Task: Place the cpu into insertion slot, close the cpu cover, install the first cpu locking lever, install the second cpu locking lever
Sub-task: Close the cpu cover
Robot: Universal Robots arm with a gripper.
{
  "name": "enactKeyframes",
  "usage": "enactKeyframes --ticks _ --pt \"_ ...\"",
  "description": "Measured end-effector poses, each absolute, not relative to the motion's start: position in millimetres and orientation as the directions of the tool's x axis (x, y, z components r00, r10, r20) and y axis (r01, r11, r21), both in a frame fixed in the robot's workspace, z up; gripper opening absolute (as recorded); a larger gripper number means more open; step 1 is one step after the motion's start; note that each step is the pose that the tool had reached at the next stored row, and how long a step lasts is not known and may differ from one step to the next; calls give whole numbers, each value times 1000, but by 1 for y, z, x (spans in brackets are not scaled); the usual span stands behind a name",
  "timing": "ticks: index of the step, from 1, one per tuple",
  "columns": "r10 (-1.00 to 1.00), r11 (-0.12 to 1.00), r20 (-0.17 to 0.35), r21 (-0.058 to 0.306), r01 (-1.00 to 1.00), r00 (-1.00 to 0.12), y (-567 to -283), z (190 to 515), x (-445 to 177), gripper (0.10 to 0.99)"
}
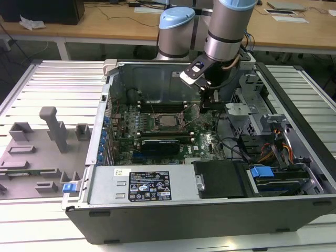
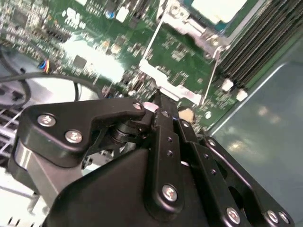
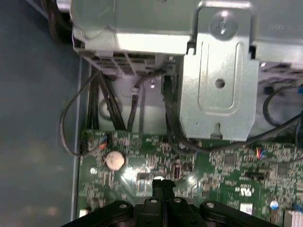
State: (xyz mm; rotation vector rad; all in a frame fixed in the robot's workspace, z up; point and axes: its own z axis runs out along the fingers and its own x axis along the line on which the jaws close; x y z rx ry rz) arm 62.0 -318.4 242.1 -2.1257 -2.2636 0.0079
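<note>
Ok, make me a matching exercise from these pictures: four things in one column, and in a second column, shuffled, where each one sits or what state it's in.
Things
1. cpu
2. gripper
3. round button cell
4. grey post

Places or states
A. standing upright on the grey tray, on the exterior view's left
B. jaws together, just above the green board
C. pale silver square lying flat, top facing up
D. small pale disc near the board's edge

Pairs: 1-C, 2-B, 3-D, 4-A
</note>
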Motion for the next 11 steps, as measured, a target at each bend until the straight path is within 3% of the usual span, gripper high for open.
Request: enactKeyframes --ticks 1,5,11 --pt "998 63 25 -44 997 -62 -318 242 62 106" --pt "998 63 25 -47 997 -62 -318 242 62 106" --pt "998 63 24 -34 997 -62 -317 242 55 106"
